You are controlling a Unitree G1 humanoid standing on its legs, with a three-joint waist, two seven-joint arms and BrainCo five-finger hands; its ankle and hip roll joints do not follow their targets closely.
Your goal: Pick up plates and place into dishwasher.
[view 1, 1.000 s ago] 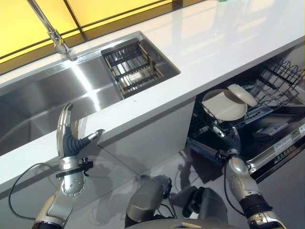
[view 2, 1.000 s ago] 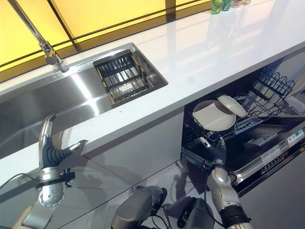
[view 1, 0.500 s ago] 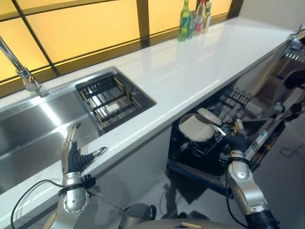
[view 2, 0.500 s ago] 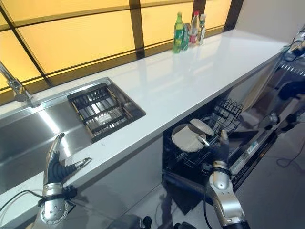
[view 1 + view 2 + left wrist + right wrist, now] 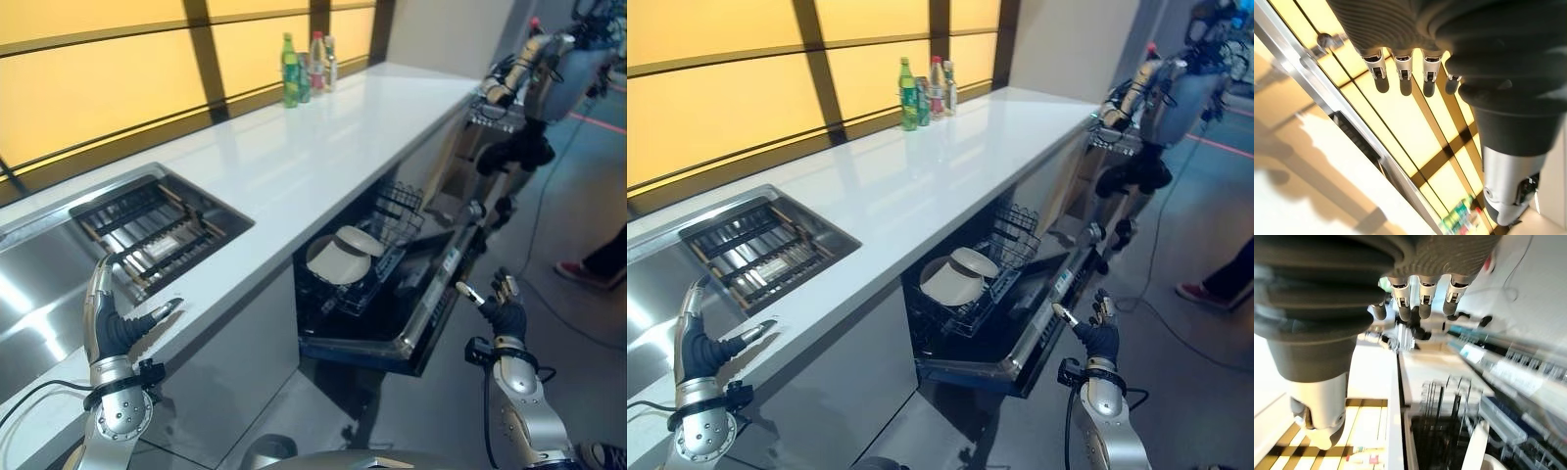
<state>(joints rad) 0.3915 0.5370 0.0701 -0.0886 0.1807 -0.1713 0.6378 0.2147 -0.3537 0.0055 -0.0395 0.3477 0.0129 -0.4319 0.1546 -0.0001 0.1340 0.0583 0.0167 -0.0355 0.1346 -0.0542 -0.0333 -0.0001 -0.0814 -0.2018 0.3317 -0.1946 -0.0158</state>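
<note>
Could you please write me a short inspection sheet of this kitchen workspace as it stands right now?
Surface: white countertop, with a steel sink holding a rack.
Job's things: two plates stand in the open dishwasher.
Clutter: bottles at the counter's far end.
Hands: left hand open by the counter edge; right hand open beside the dishwasher door, holding nothing.
Cables: one long cable on the floor; black cables at both wrists.
Surroundings: yellow window panels; another robot and a person's leg beyond.

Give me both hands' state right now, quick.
Left hand: open, fingers straight, holding nothing.
Right hand: open, fingers relaxed, holding nothing.
</note>
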